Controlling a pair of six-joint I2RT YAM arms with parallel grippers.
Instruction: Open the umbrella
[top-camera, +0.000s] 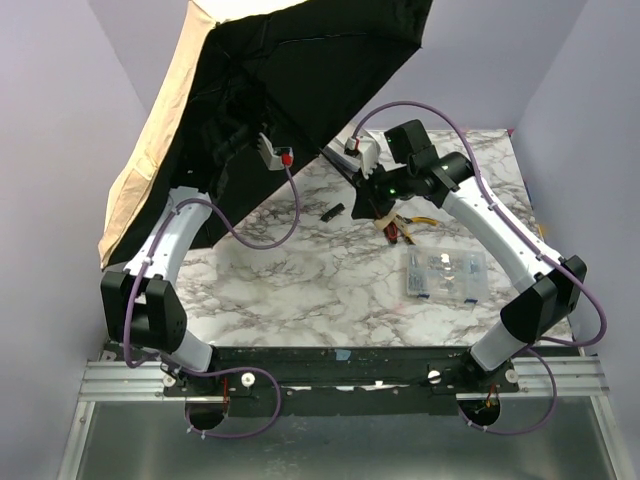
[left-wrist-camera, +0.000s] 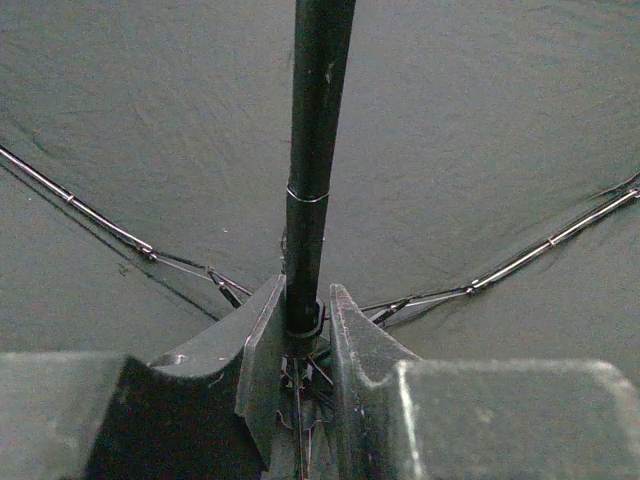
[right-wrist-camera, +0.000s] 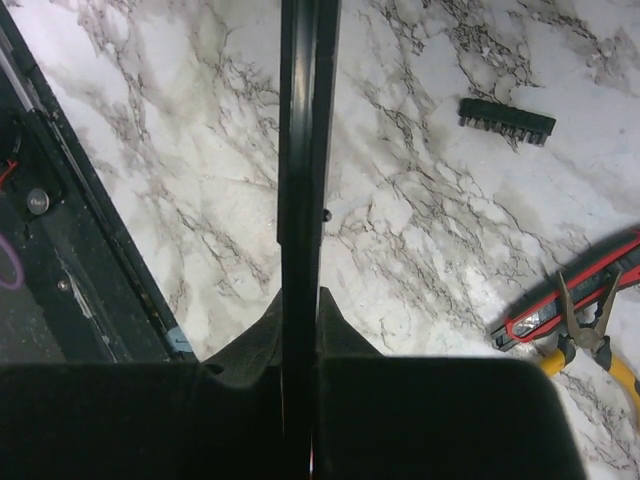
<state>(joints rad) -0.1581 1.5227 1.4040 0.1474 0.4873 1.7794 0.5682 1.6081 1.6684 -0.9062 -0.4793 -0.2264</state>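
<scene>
Umbrella status: the canopy is spread and tilted over the far left of the marble table. Its black inner side faces you, and the tan outer side shows along the left edge. In the left wrist view, the black shaft runs up to the canopy, with thin ribs fanning out on both sides.

Left arm: it reaches up and forward under the canopy. The left gripper has its fingers slightly open around the shaft, at the collar where the ribs meet.

Right arm: it is bent inward towards the table centre. The right gripper is clamped on the lower shaft, which crosses its view lengthwise above the marble.

Clear plastic box: it lies flat on the table beside the right arm. It holds small parts, too small for you to identify.

Yellow-handled pliers lie against a red-and-black utility knife. A black bit holder lies apart from them.
</scene>
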